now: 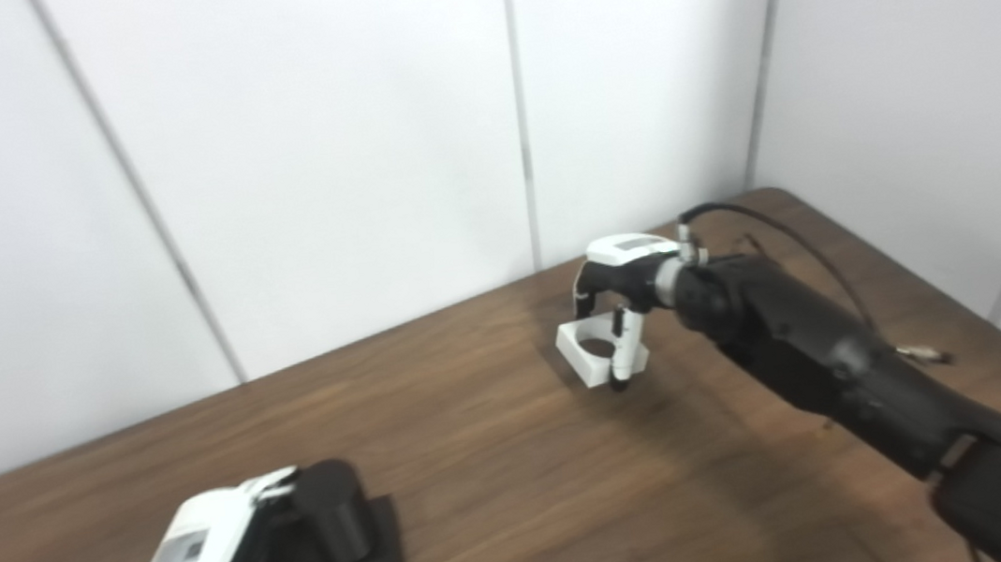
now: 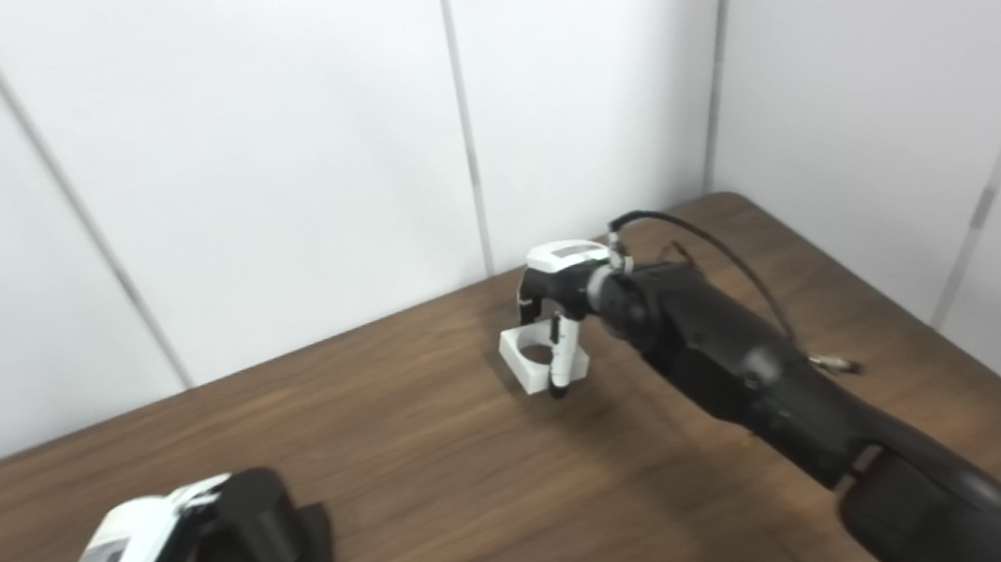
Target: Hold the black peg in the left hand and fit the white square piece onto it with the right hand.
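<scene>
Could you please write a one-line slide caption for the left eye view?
Left hand wraps the black peg on the wooden table while right hand closes around the white square piece.

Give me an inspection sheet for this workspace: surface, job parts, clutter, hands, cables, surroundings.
Surface: brown wooden table, no damage visible.
Job parts: black peg upright on its flat black base, near left; white square piece with a round hole, held by the right hand above the table further back, not yet fitted.
Clutter: nothing seen.
Hands: left hand wrapped around the peg; right hand over the white piece with fingers down around it, holding it.
Cables: black cable loops along the right arm; a small connector by the forearm.
Surroundings: white panelled walls.
</scene>
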